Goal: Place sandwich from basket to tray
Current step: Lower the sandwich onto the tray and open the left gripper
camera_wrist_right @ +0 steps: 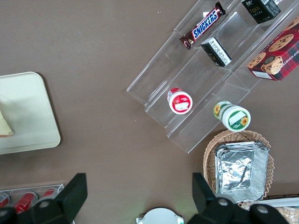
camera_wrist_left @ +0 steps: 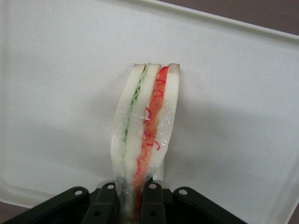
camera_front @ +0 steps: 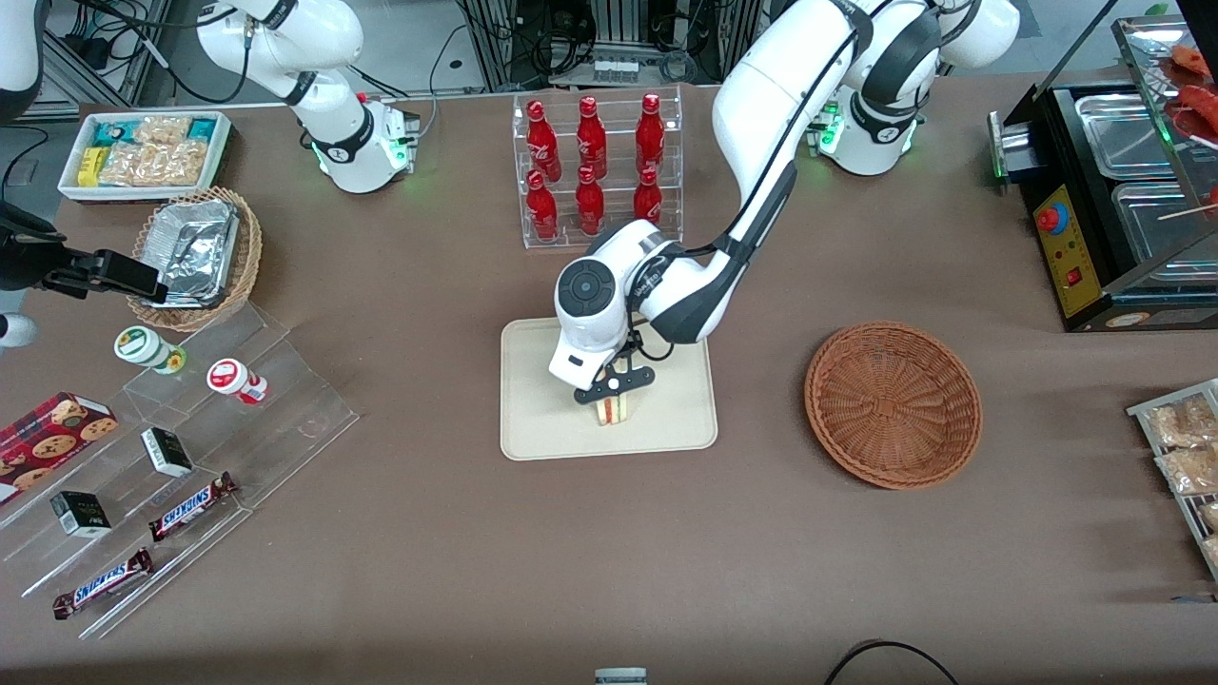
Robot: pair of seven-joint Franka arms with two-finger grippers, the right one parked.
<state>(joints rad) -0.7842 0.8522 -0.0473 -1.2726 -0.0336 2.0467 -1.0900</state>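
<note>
**Gripper pinches sandwich over the tray**

Front view: gripper (camera_front: 616, 385) hangs low over the tray (camera_front: 542, 419), its fingers pressed onto the sandwich (camera_front: 614, 410). The sandwich stands on edge with its red, green and yellow layers facing the camera, its lower end at the tray's surface. The basket (camera_front: 893, 403) sits well apart on the brown table, toward the working arm's end, with nothing in it.

Left wrist view: the black fingers (camera_wrist_left: 104, 205) clamp one end of the sandwich (camera_wrist_left: 145, 123), which points away from the camera over the cream tray (camera_wrist_left: 243, 93). Green filling runs along one seam, red along the other, under clear wrap.

Right wrist view: a corner of the tray (camera_wrist_right: 28, 116) shows, with a sliver of the sandwich (camera_wrist_right: 4, 126) at the picture's edge.
</note>
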